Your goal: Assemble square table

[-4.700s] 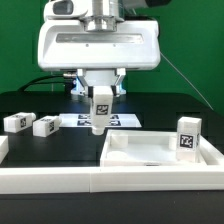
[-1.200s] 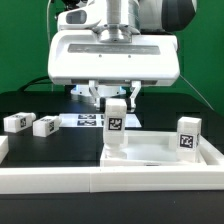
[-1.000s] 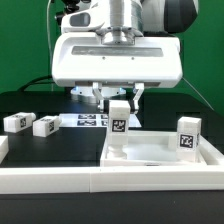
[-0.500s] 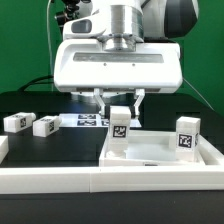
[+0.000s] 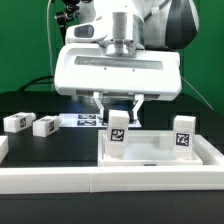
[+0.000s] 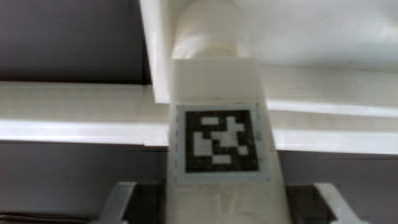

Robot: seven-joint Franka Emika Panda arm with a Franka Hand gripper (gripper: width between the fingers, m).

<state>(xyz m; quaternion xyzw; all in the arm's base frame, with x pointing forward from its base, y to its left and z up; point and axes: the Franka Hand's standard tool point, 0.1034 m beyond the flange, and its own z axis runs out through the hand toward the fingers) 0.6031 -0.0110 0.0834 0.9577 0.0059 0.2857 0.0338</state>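
Note:
The square table's top (image 5: 160,152) is a white rimmed slab lying at the front right. One short white tagged leg (image 5: 181,135) stands upright at its front right corner. My gripper (image 5: 118,118) is shut on another tagged leg (image 5: 118,134), held upright with its lower end at the slab's left corner. In the wrist view the same leg (image 6: 217,130) runs between my fingers (image 6: 125,200) and down onto the white slab (image 6: 71,105). Two more legs (image 5: 15,122) (image 5: 44,125) lie on the black surface at the exterior view's left.
The marker board (image 5: 85,120) lies flat behind the held leg. A long white rail (image 5: 50,180) borders the black surface along the front. A green wall and a cable stand behind the arm.
The gripper and its leg have come down a little at the slab's left corner. The slab and its standing leg have shifted slightly toward the exterior view's left.

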